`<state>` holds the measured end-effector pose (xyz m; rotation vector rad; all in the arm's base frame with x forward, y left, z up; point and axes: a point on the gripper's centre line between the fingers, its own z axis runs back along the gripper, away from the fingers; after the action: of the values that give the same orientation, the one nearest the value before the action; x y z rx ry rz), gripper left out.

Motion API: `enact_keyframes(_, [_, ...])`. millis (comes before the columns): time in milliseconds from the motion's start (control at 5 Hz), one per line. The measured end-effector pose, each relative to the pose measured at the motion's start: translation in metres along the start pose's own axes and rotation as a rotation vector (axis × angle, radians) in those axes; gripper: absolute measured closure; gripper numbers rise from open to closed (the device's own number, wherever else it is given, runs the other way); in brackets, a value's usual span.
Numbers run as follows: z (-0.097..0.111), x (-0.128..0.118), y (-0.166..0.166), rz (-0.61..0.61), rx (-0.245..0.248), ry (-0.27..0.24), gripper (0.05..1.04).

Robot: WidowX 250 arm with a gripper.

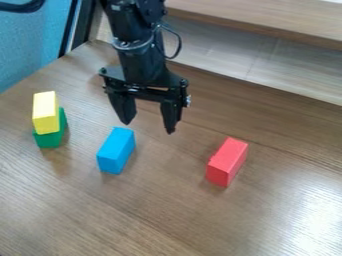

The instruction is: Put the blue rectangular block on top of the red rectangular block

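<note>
The black gripper (pixel 148 128) hangs over the table near the upper middle, its two fingers spread apart with nothing between them. Just below it and a little to the left, the blue rectangular block (pixel 116 150) lies on the wooden surface. To the right of both, the red rectangular block (pixel 227 162) rests on the table, apart from the blue one, with nothing on top of it.
On the left, a yellow block (pixel 46 112) sits on top of a green block (pixel 51 138). A raised wooden ledge (pixel 267 26) runs behind the table (pixel 160 220) at the upper right. A blue panel (pixel 30 47) stands at the upper left.
</note>
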<state>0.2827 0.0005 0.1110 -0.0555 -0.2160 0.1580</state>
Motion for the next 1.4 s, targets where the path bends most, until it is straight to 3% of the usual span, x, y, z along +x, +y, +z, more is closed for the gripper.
enact_keyframes(800, [-0.026, -0.014, 0.071, 0.161, 0.08, 0.06, 0.083])
enact_keyframes(1400, [-0.05, -0.017, 0.069, 0.19, 0.096, 0.091, 0.083])
